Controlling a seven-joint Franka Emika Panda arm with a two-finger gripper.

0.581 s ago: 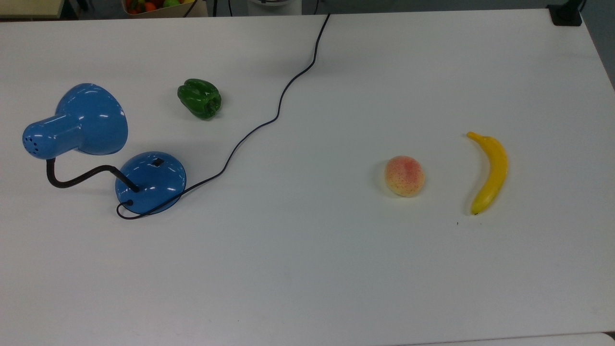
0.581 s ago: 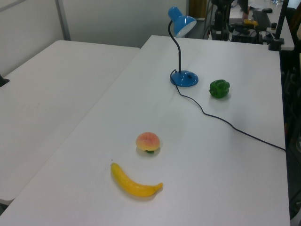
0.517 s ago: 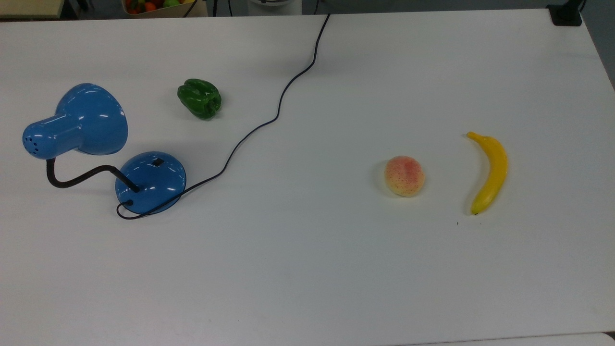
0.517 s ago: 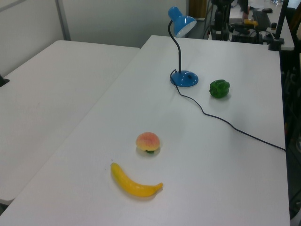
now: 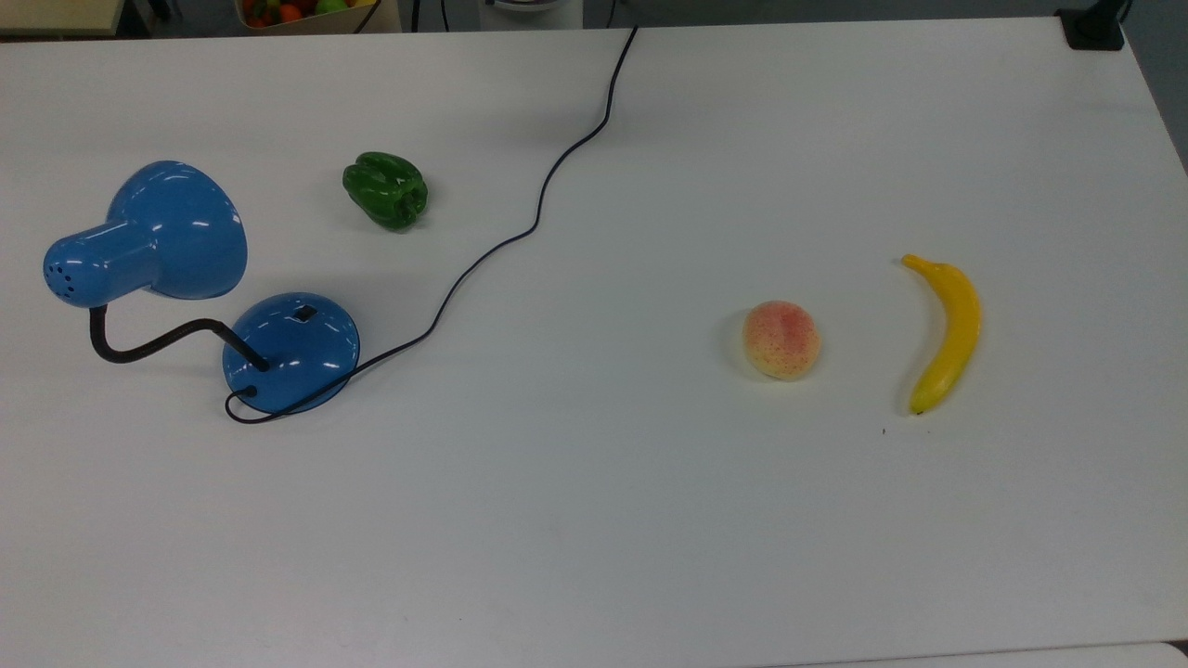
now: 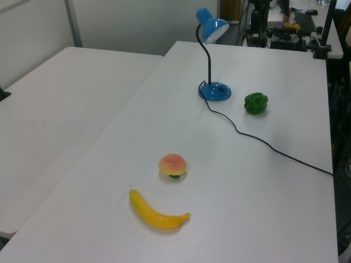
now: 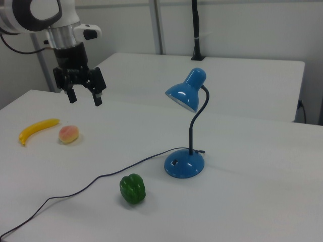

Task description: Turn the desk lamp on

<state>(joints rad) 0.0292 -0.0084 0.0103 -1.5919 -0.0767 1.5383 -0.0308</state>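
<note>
The gripper (image 7: 84,96) is hanging high above the table (image 5: 594,520) with its two fingers spread wide and gripping nothing, well apart from the desk lamp (image 7: 185,128). In the right view it is hovering toward the left, above and beyond the peach (image 7: 68,134) and banana (image 7: 37,129); the lamp is standing to the right view's right. In the top view the lamp's base (image 5: 291,351) is sitting at the left side of the table, with the small black switch (image 5: 303,314) on the dome's upper part, facing the green pepper (image 5: 386,191) (which is lying near, but not touching). The cord (image 5: 520,232) is trailing off toward the far edge.

By my judgement, the task is only starting: the approach is not yet made. The next move is calling for travel across to the base, then a descent so one fingertip is pressing the switch, while steering clear of the gooseneck and shade (image 7: 182,96).
</note>
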